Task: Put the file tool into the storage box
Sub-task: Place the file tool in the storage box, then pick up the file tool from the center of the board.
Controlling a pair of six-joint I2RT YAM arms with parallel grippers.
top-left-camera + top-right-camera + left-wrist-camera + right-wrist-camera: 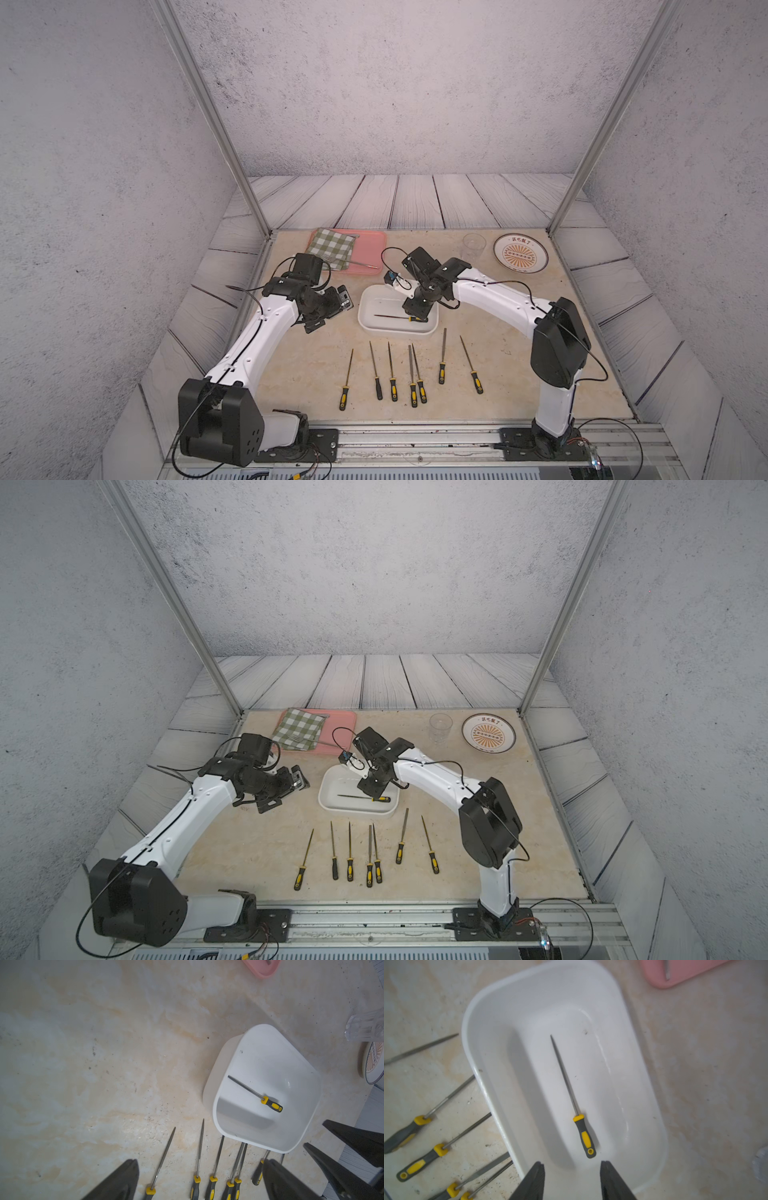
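Observation:
The white storage box (365,328) (326,804) sits mid-table. One file tool (395,317) (359,797) with a yellow-and-grey handle lies flat on its floor, free of any grip. My right gripper (417,318) (572,1164) hovers over the box's right end, just above the handle. It is open, with nothing between its fingers. In the right wrist view the file (566,1080) lies lengthwise in the box (467,1022). Left of the box, my left gripper (332,313) (200,1160) is held wide open and empty. Several more files (394,374) lie in a row on the table in front of the box.
A pink tray (370,249) holding a green checked cloth (332,247) and a fork sits at the back left. A clear glass (474,245) and a patterned plate (520,252) stand at the back right. Metal frame posts mark the table's back corners.

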